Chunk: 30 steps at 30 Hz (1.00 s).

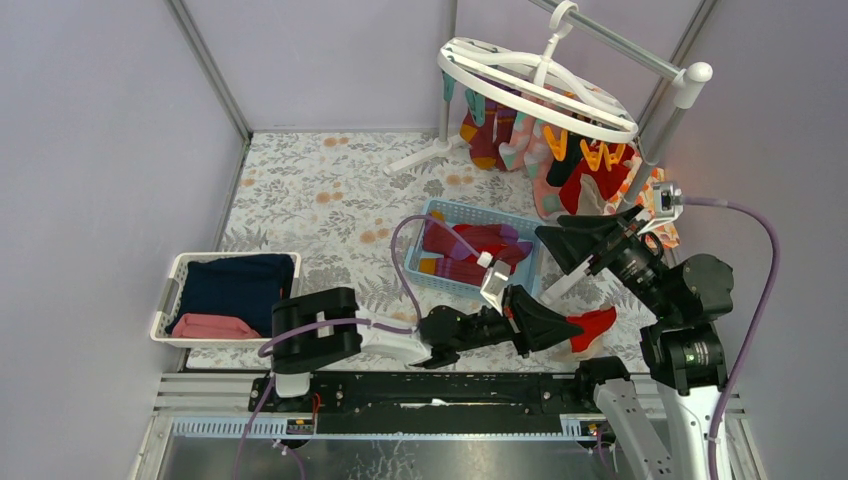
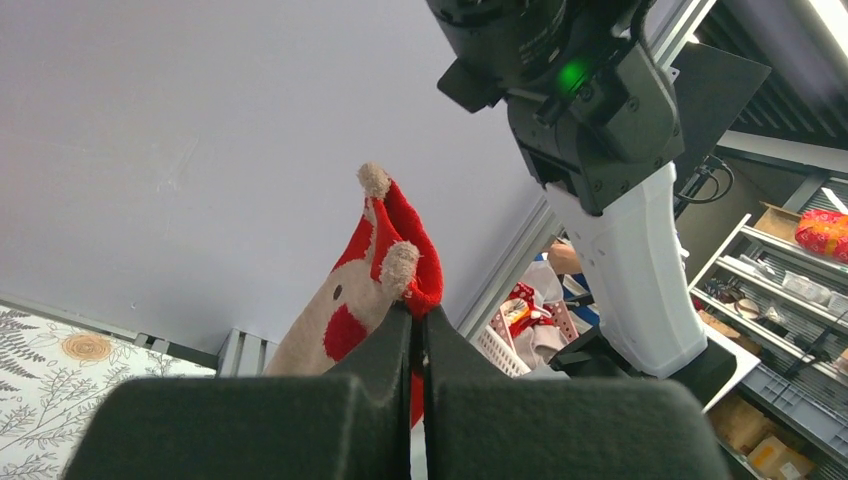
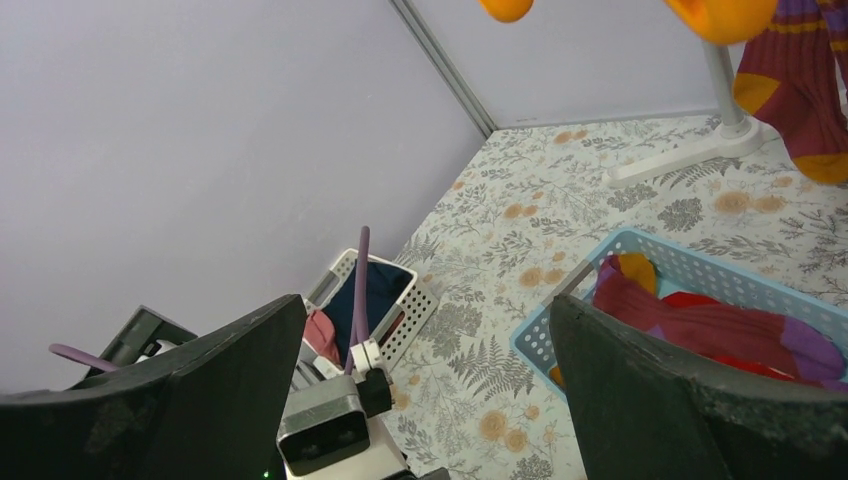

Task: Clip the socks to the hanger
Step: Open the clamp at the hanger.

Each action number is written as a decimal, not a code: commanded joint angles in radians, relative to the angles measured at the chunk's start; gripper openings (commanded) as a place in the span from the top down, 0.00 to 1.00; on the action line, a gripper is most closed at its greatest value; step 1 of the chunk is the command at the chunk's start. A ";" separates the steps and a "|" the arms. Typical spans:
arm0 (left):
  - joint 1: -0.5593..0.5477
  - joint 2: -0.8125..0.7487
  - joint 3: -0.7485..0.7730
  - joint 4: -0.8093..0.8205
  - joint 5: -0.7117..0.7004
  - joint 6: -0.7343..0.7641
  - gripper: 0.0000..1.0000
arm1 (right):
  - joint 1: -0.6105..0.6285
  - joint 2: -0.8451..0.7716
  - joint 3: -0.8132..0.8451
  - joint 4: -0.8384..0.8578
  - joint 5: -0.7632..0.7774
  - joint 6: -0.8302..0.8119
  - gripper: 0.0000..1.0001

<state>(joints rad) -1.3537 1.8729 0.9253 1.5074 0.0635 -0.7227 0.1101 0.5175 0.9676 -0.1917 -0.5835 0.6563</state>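
Nearest to me, along the table's front edge, my 2 arms sat on their black rail. My left gripper (image 1: 566, 332) reached rightward well above the table, its jaws pressed fully together on 1 red and beige sock (image 1: 594, 327). From the left wrist camera, the left gripper (image 2: 420, 316) pinched that sock (image 2: 385, 262) by its red edge, and the fabric with its 2 small beige pompoms stood above the fingertips against the pale wall.

Just beyond it, my right gripper (image 1: 558, 250) hung over the right side of the table with its jaws spread wide and nothing between them. In the right wrist view, the 2 dark fingers (image 3: 210, 375) framed open space, the right gripper (image 3: 425, 303) pointing about level over the floral tablecloth (image 3: 520, 200).

Further in, near the middle, a blue basket (image 1: 522, 219) held a heap of red and maroon socks (image 1: 468, 252). Well apart, at the left edge, a white basket (image 1: 167, 293) held folded navy and pink cloth.

Farthest away, at the back right, the white oval hanger (image 1: 530, 78) hung by its hook from a grey rack stand (image 1: 688, 78). Several socks (image 1: 490, 130) dangled beneath its ring, beside bare orange clips (image 1: 600, 155).
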 commanded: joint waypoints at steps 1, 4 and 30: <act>0.008 -0.048 -0.025 0.044 0.018 0.030 1.00 | -0.003 -0.048 -0.051 0.082 0.030 0.054 0.00; 0.017 -0.063 -0.043 0.059 0.019 0.057 1.00 | -0.004 -0.082 -0.120 0.250 0.005 0.085 0.00; 0.466 -0.448 -0.024 -0.583 0.630 0.289 1.00 | 0.194 -0.103 -0.023 -0.290 0.255 -0.717 0.00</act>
<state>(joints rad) -0.9310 1.4620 0.8684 1.0500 0.5873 -0.4961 0.2970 0.4530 1.0534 -0.4568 -0.3744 0.0109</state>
